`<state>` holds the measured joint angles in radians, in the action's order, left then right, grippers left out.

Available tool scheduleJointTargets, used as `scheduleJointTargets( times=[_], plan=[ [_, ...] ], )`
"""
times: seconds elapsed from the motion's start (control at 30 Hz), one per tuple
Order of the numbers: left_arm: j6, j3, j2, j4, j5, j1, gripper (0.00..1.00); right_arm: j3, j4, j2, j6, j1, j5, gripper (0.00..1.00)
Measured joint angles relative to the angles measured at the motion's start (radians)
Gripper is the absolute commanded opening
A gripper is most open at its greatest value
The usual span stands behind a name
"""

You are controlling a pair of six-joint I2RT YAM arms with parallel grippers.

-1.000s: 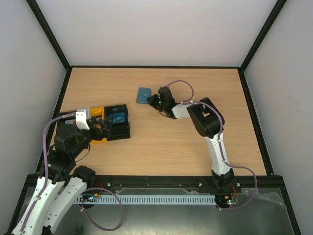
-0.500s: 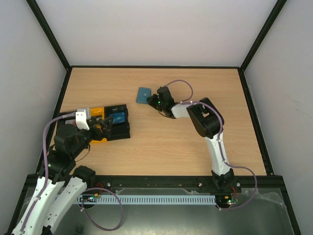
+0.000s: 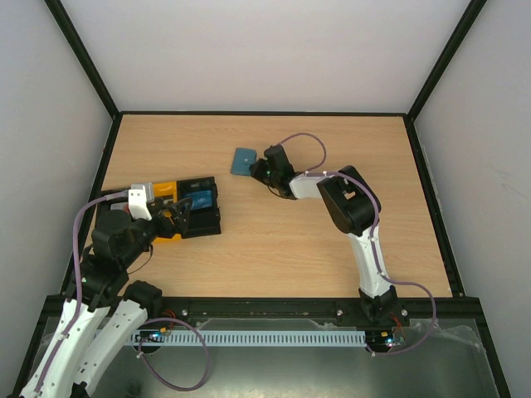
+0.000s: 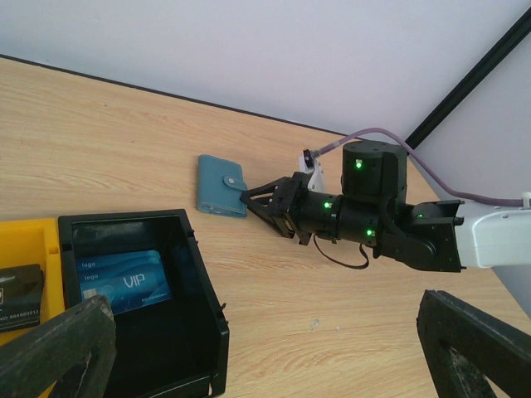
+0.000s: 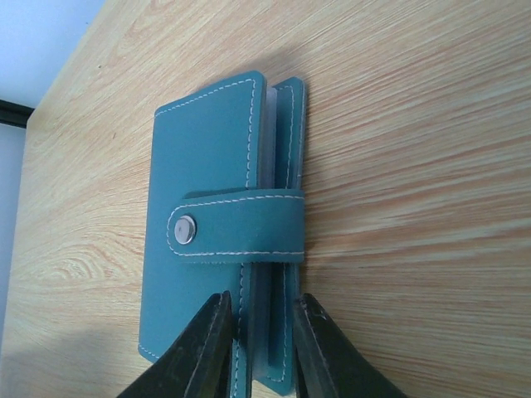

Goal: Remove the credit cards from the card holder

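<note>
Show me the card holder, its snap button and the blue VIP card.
card holder (image 5: 203, 141): right wrist view, front cover above strap.
snap button (image 5: 182, 229): right wrist view, centre of the stud.
blue VIP card (image 4: 123, 282): left wrist view, middle of its printed face.

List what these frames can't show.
Cards inside the card holder: right wrist view, closed cover and snapped tab hide them.
The holder's near end: right wrist view, behind the right pincer and cut by the bottom edge.
Print on the blue card in the black tray: left wrist view, too small beyond "VIP".
Yellow tray: left wrist view, cut by the left edge.
</note>
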<state>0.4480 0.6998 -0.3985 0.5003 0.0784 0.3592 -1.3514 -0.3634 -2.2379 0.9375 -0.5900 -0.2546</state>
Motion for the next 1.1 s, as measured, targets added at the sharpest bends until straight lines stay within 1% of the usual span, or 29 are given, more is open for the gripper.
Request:
scheduleJointTargets(
  times=[0.63, 0.93, 1.1],
  plan=[
    [0.000, 0.000, 0.030, 0.000, -0.001, 0.000, 1.00, -0.045, 0.050, -0.001, -0.013, -0.011, 0.003, 0.22],
    [0.000, 0.000, 0.037, 0.000, -0.001, 0.000, 1.00, -0.045, 0.068, -0.010, -0.010, -0.014, 0.015, 0.20],
    [0.001, 0.000, 0.037, 0.000, -0.001, 0.000, 1.00, -0.047, 0.066, -0.014, -0.010, -0.016, 0.019, 0.17]
  ],
)
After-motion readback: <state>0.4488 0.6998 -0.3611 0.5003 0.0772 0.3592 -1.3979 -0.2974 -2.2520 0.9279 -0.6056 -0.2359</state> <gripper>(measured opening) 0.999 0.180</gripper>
